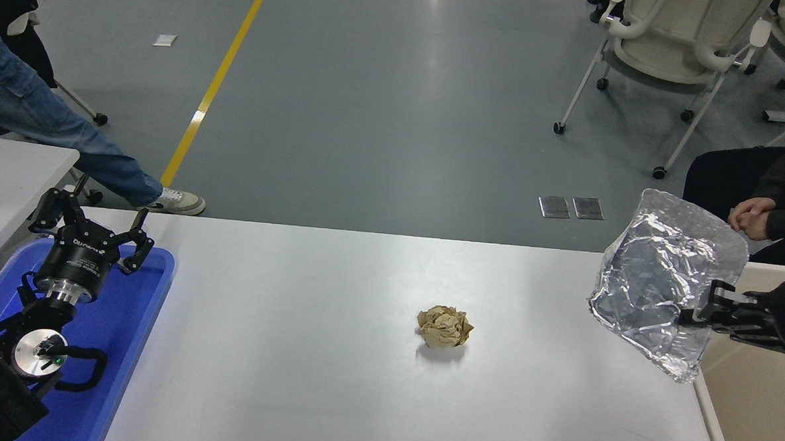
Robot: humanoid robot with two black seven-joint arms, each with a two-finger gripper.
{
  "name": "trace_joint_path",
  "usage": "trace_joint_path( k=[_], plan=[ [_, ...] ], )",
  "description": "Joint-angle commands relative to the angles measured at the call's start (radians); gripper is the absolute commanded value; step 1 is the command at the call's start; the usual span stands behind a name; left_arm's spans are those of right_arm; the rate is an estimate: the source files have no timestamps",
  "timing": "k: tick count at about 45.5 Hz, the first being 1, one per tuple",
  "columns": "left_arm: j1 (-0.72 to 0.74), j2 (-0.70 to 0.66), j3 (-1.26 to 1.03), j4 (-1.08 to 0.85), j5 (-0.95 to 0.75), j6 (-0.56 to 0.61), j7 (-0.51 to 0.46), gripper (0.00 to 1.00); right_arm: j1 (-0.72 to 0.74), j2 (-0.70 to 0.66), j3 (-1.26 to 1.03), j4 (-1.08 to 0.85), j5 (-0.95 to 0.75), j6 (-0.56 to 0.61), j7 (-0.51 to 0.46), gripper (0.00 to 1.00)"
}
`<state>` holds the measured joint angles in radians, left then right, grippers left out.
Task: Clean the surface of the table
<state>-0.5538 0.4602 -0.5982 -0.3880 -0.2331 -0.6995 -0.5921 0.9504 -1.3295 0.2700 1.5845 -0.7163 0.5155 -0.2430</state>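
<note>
The white table surface point(307, 349) fills the lower part of the head view. A crumpled brown paper ball point(445, 327) lies on it, right of centre. My right gripper point(696, 312) comes in from the right edge and is shut on a large crinkled sheet of silver foil point(664, 285), held in the air over the table's right end. My left gripper point(91, 224) is parked at the lower left above a blue tray point(126, 328), its fingers spread open and holding nothing.
A beige bin point(756, 382) stands just past the table's right edge, partly behind the foil. A person sits at the far right with clasped hands point(750, 218). Another person's legs point(52, 133) are at the upper left beside a smaller white table point(10, 177). Chairs point(672, 40) stand behind.
</note>
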Motion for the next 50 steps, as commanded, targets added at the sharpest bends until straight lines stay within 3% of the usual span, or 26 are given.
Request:
trace_joint_path(
  k=[1,22,35,50],
  plan=[
    [0.000,0.000,0.000,0.000,0.000,0.000,0.000,1.00,0.044,-0.066,0.000,-0.027,0.000,0.006,0.002,0.00],
    [0.000,0.000,0.000,0.000,0.000,0.000,0.000,1.00,0.027,-0.053,-0.018,-0.107,-0.011,-0.003,0.001,0.00],
    [0.000,0.000,-0.002,0.000,0.000,0.000,0.000,1.00,0.027,0.093,-0.074,-0.457,-0.008,-0.020,0.002,0.00],
    [0.000,0.000,0.000,0.000,0.000,0.000,0.000,1.00,-0.058,0.300,-0.075,-0.788,0.001,-0.158,0.002,0.00]
  ],
)
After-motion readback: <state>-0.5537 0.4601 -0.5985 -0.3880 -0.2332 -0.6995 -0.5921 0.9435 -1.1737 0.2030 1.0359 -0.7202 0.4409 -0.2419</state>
